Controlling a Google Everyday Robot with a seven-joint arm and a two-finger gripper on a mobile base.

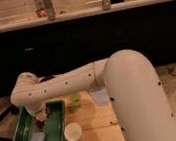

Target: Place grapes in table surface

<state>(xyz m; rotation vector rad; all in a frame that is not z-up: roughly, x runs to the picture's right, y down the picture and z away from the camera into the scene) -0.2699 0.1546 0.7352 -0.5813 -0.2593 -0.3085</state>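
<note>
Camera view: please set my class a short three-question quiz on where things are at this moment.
1. True or false: the grapes lie on the table surface.
2. Fill in: the white cup stands on the ____, right of the green tray.
3. The gripper is over: A) the green tray B) the table surface C) the white cup.
Key: 1 false, they are at the shut gripper's tips over the tray; 2 table surface; 3 A.
</note>
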